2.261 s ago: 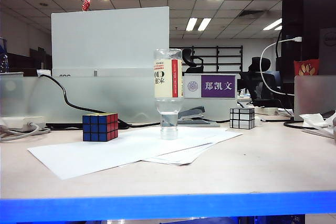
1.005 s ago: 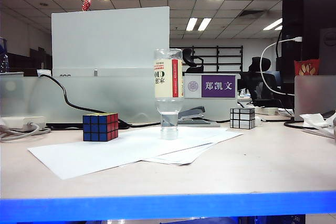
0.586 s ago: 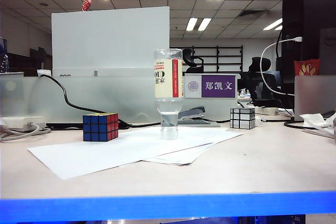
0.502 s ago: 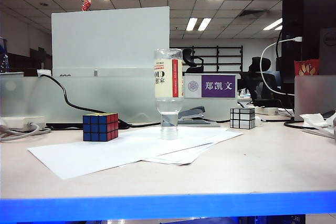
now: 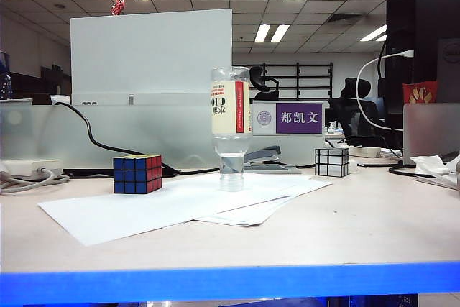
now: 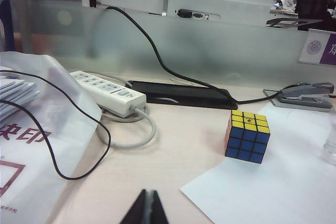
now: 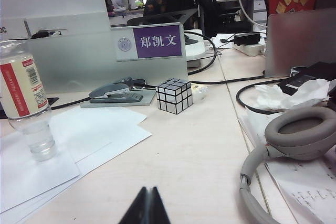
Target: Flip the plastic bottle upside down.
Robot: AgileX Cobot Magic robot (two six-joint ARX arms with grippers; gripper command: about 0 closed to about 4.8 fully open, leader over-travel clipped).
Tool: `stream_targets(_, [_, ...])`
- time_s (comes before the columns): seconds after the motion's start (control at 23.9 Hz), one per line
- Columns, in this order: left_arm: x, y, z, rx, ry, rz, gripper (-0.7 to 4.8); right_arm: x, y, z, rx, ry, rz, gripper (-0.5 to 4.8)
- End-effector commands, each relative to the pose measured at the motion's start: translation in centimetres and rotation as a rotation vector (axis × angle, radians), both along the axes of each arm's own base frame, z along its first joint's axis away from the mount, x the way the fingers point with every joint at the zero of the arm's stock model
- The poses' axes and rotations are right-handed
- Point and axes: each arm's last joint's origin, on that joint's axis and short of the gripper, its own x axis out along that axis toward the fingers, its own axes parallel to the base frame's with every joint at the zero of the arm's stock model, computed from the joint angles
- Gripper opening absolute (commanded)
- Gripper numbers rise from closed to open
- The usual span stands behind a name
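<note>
The plastic bottle (image 5: 231, 129) stands cap-down on the sheets of paper (image 5: 172, 206) near the middle of the desk, its base uppermost and its label reading inverted; a little water sits in the neck just above the cap. I judge the flip itself done, so the step in hand is to keep clear without disturbing a tall thing balanced on a narrow foot.

To its left, on the same paper, lies the coloured cube (image 5: 136, 173); to its right and farther back, the silver cube (image 5: 331, 162) and a stapler (image 5: 263, 159) by the purple nameplate (image 5: 298, 118).

The left gripper (image 6: 147, 209) hovers above the near left of the desk, fingers pressed together and holding nothing, well apart from the bottle, whose edge just shows at the border of the left wrist view. The right gripper (image 7: 147, 207) hovers above the near right, fingers likewise pressed together and empty, with the bottle (image 7: 26, 103) well off to its far left and the headphones (image 7: 289, 145) close on its right.

To finish well, I would keep both arms near, make no sweep across the paper, since a tug on a sheet could topple the bottle, and avoid jolting the desk.
</note>
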Motion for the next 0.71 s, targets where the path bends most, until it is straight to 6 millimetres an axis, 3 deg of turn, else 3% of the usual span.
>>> stream_targets(0.04, [-0.02,0.00,0.16,0.001,-0.015,0.002,-0.04,0.00,-0.04,0.01,0.005,-0.007,-0.009,-0.06])
stream_targets(0.71, [-0.02,0.00,0.16,0.001,-0.015,0.002,-0.04,0.02,-0.09,-0.19,0.004,0.014,-0.028,-0.06])
